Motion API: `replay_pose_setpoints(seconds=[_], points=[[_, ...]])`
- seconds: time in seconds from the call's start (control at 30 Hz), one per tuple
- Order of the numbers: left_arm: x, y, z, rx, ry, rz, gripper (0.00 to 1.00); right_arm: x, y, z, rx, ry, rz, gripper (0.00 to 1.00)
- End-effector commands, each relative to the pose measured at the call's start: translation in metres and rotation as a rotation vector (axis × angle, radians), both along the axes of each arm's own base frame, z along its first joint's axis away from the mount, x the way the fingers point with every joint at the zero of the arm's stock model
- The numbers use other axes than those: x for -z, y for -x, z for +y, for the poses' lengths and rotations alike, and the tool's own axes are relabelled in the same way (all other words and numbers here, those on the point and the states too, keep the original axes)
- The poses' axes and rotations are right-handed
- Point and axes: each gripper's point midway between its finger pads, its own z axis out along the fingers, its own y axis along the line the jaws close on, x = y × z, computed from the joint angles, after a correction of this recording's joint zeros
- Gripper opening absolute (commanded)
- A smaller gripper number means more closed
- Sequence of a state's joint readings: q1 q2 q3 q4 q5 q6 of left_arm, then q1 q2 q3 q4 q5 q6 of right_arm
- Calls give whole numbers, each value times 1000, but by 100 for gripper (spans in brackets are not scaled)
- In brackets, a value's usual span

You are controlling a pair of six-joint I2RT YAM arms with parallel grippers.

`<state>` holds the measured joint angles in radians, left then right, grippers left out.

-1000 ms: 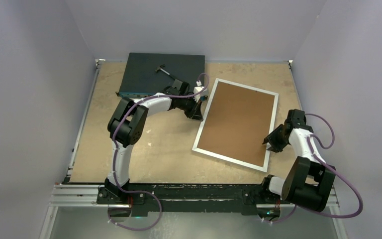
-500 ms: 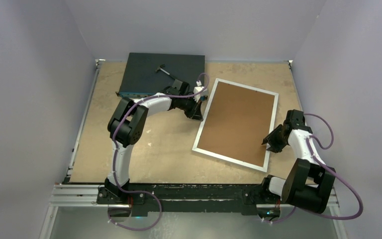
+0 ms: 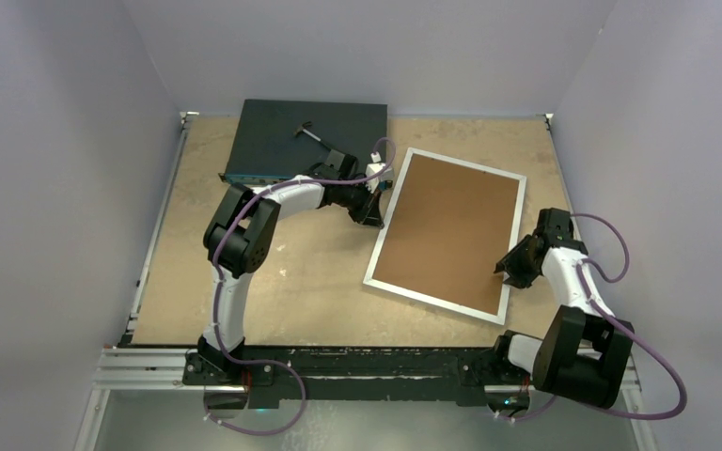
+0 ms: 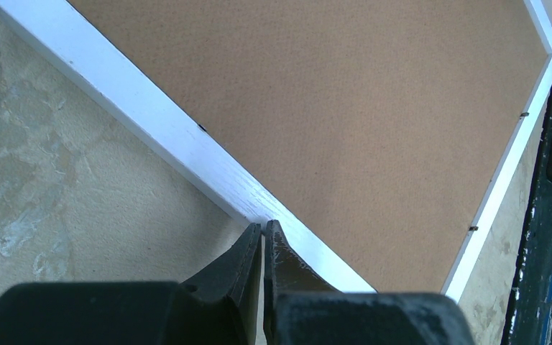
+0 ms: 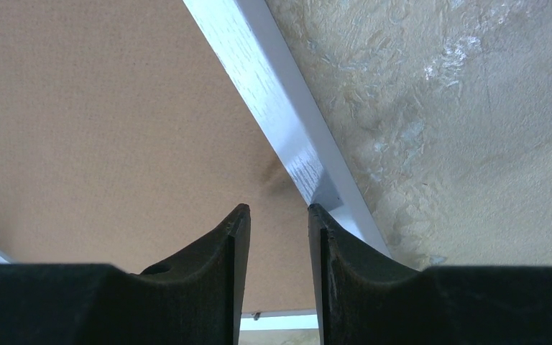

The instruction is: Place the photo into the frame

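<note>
- Frame (image 3: 432,298) lies flat on the table (image 3: 291,272), right of centre. It is turned a bit, so its near-right corner points twd the arm bases.
- Frame is back-side up. The brown backing board (image 3: 451,230) fills it, w/ the thin white border all round.
- Photo: not seen in any view, can't tell where it is.
- L gripper (image 3: 373,214) is at the frame's left edge, abt mid-length, arm reaching in from the left.
- L wrist view: L claw (image 4: 264,237) is closed, both fingers pressed tip to tip w/ nothing btwn them. Tips sit at the outer edge of the white border (image 4: 151,118). Can't tell if they press on it. Board (image 4: 345,122) is beyond.
- R gripper (image 3: 508,271) is at the frame's right edge, near the near-right corner.
- R wrist view: R claw (image 5: 278,215) is part-open, clear gap btwn jaws, gripping nothing. Its one finger (image 5: 215,251) is over the board (image 5: 100,115). The other tip is at the inner edge of the white border (image 5: 273,100). Can't tell if it touches.
- Dark flat box (image 3: 291,136) is at the far-left of the table, apart from the frame, w/ a small metal tool (image 3: 310,133) lying on top.
</note>
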<state>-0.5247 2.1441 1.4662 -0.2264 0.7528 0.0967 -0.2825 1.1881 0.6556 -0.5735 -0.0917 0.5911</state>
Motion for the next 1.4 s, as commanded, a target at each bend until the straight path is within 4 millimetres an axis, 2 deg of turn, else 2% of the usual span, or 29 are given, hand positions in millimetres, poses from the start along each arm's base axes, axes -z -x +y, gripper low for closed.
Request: replay_pose_setpoints(seconds=[0.0,0.53,0.7,0.8,0.9,0.97,1.03,1.1,1.23,1.37], points=[[46,5,11,-15,-114,15,1,11,18,24,-7,-99,72,38],[43,5,10,-12,-105,13,1,27,30,33,-5,-115,102,37],[43,5,10,-11,-106,11,1,19,21,31,-3,-110,77,37],[42,4,11,-12,-104,8,1,-1,-3,32,-11,-132,-6,39],[35,0,12,-18,-90,8,1,-42,-45,26,-23,-117,-162,46],[28,-5,14,-23,-80,15,1,-65,-67,17,-19,-76,-252,54],[21,-9,18,-25,-73,17,1,-78,-85,3,10,-9,-315,66],[16,-13,21,-28,-72,8,1,-82,-97,-14,41,72,-346,74],[13,-8,26,-17,-83,6,1,-69,-114,-40,98,183,-342,86],[14,4,35,24,-109,5,1,-52,-123,-61,136,276,-311,89]])
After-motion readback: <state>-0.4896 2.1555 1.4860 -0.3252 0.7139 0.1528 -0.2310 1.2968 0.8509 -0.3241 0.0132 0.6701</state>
